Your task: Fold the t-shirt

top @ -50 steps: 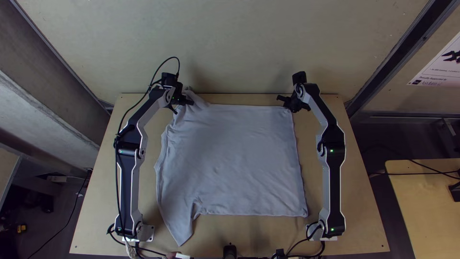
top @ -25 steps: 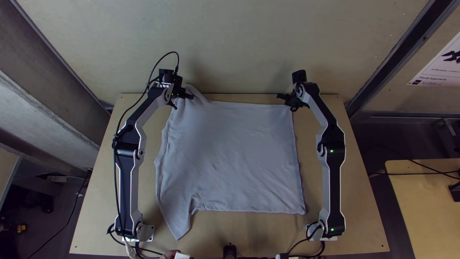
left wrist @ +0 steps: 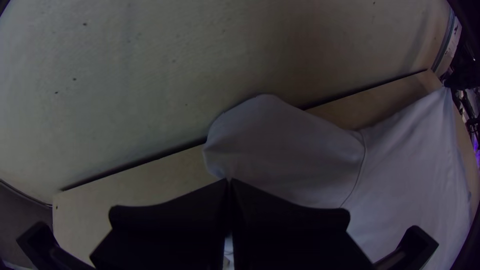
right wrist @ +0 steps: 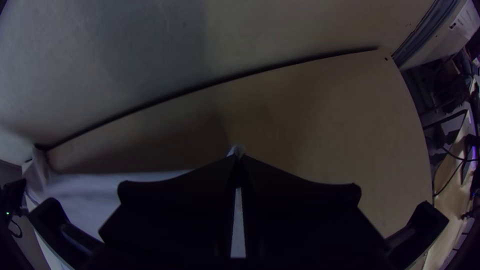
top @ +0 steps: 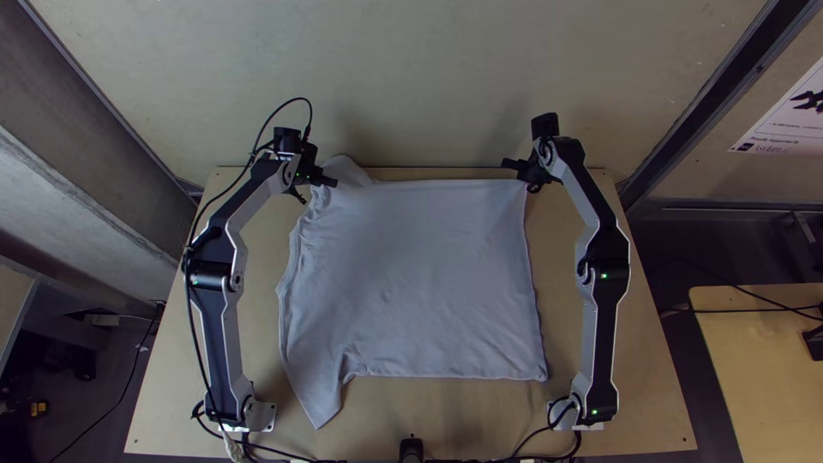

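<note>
From the top view, I judge that I'm at the very start of the folding: the t-shirt lies spread across the middle of the table, turned sideways, its hem towards the right arm. The near sleeve points down towards the table's near edge, and the far sleeve lies at the far edge; I can make out no finished fold. My left gripper is at the far shoulder and my right gripper at the far corner of the hem. In the left wrist view, the jaws are closed on cloth beside the sleeve seam, with the sleeve spreading out past the tips. In the right wrist view, the jaws are clamped on the hem corner, a small tuft poking out beyond them. So both ends of the far side look secured, but the main fold, the sleeves and any later halving are all left to do; bringing that far side over towards me seems the likely next step.
</note>
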